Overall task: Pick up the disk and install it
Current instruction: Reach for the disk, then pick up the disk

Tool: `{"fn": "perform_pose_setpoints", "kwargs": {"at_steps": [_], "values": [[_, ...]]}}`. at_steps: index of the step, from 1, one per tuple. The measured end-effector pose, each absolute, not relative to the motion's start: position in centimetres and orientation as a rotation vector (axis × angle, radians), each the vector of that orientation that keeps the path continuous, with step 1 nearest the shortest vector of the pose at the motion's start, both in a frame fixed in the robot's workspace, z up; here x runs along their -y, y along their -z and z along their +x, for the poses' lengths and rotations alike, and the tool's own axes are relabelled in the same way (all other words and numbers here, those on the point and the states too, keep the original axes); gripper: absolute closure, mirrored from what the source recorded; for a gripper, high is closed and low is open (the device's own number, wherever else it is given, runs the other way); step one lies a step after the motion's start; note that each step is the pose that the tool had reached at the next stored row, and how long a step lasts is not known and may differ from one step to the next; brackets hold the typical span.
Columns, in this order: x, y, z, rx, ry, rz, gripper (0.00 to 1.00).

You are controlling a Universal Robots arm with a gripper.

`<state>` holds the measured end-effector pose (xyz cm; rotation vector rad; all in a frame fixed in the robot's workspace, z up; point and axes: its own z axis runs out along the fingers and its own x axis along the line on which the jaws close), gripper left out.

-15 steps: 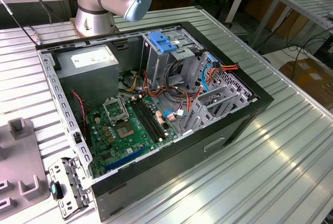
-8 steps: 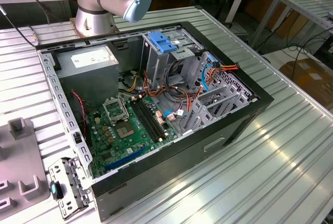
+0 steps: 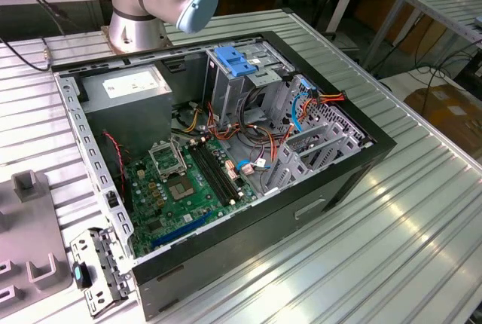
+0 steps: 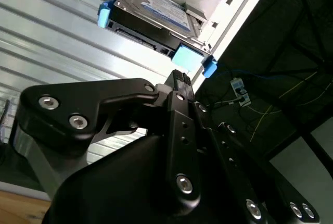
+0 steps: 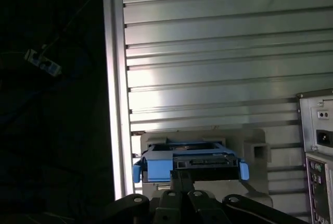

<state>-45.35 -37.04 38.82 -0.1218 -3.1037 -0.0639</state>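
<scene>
The pick is the step in hand, and I judge that it calls for a square, centred approach along the ribbed aluminium table (image 3: 422, 211), so that the grip lands on the carrier's blue end and not on the drive's bare connector edge, and the lift comes straight out of the cradle. By count there is one table and one open computer case (image 3: 226, 252) on it. Inside the case are one grey power-supply box (image 3: 128, 94) and one tall drive cage (image 3: 241, 87) topped by one blue latch (image 3: 236, 62). One pale grey holder (image 5: 255, 151) sits near the table's edge, outside the case. The single disk (image 4: 156, 5) lies flat in it, label up, with two blue corner tabs on its carrier. The one gripper (image 4: 179, 78) is still well above that blue end, its two black fingers pressed together and grasping nothing.
</scene>
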Motion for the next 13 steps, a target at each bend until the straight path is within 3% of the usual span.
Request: {"fn": "perform_pose_setpoints", "kwargs": {"at_steps": [13], "values": [[37.04, -38.79, -46.02, 3.104, 0.064, -0.122, 0.89]]}}
